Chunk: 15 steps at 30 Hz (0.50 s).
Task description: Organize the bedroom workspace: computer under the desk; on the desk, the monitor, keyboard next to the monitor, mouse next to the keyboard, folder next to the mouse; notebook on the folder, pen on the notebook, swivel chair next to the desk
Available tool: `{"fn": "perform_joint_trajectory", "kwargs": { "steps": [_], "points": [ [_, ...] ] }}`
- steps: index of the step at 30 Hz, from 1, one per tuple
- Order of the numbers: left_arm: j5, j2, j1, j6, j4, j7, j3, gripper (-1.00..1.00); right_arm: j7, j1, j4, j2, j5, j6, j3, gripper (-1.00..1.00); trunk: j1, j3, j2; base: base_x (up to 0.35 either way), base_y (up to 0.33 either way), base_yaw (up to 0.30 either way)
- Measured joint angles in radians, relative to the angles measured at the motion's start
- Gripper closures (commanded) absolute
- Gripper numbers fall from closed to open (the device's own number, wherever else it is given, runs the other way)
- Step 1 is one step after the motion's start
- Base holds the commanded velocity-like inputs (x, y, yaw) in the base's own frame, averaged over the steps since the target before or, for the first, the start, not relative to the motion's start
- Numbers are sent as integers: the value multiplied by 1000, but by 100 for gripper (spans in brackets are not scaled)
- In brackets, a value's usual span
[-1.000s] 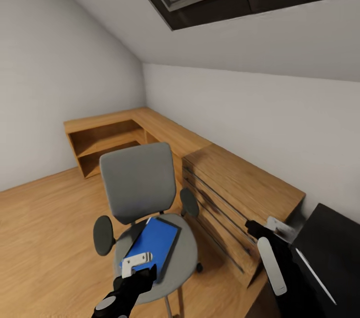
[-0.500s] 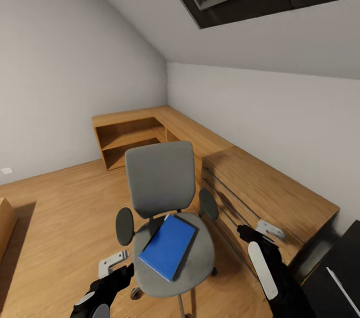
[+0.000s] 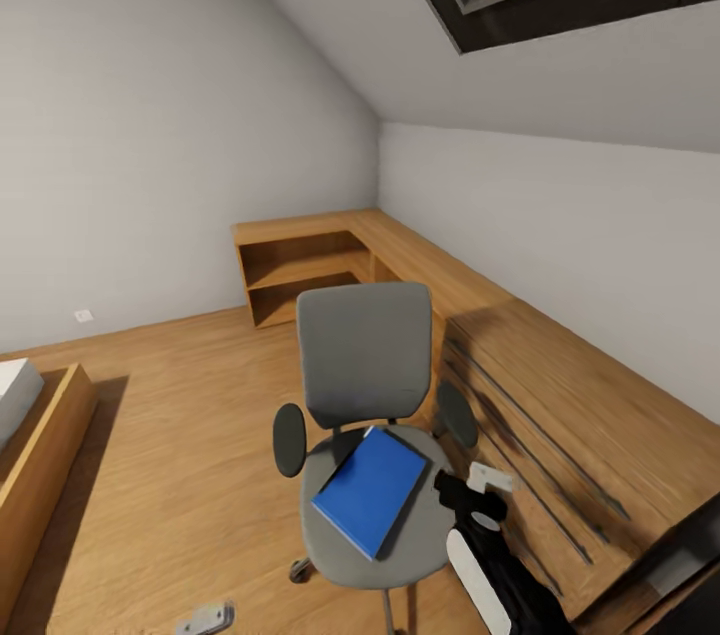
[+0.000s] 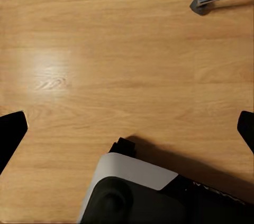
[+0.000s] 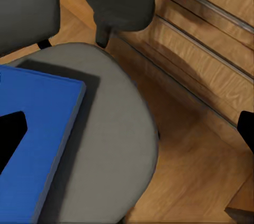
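My right arm reaches forward and low, its gripper [image 3: 478,487] angled downward with my fingertips [image 5: 11,131] spread wide apart. My left gripper [image 3: 208,618] hangs low, pointing downward, fingers [image 4: 10,129] seemingly parted too, though only their tips show.

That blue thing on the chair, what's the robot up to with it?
It is a folder, lying flat on the seat of a grey swivel chair beside a wooden dresser. Nothing holds it yet. The robot's right gripper hovers open at the seat's edge, close to the folder, apparently about to pick it up.
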Motion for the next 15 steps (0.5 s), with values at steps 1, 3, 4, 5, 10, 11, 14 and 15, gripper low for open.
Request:
{"fn": "perform_joint_trajectory", "kwargs": {
  "steps": [1,3,4,5,10,11,14,15],
  "points": [
    [1,5,0,-16,22,-4,-21,-100,-1,0,36,0,-1,-38,16,-100,0,0,0,0,0,116],
    [3,11,0,-60,51,-11,-48,-100,0,4,111,-1,-2,-102,65,-100,0,-1,0,0,0,67],
    [3,12,0,-73,61,-13,-53,-100,1,6,133,-1,-1,-115,80,-100,0,-1,0,0,5,38],
    [4,13,0,-102,87,-15,-60,-100,2,11,179,-1,1,-138,111,-100,0,-1,0,0,15,30],
    [3,12,0,-238,194,-18,-81,-100,2,19,331,-1,7,-261,233,-100,0,-1,0,0,76,14],
    [3,13,0,-274,211,-21,-92,-100,1,20,359,-1,7,-311,260,-100,0,-1,0,0,134,4],
    [4,14,0,-320,234,-26,-113,-100,0,21,395,-1,7,-381,290,-100,0,-1,0,0,180,2],
    [4,15,0,-326,237,-27,-117,-100,0,21,400,-1,7,-392,294,-100,0,-1,0,0,246,1]
  ]
}}
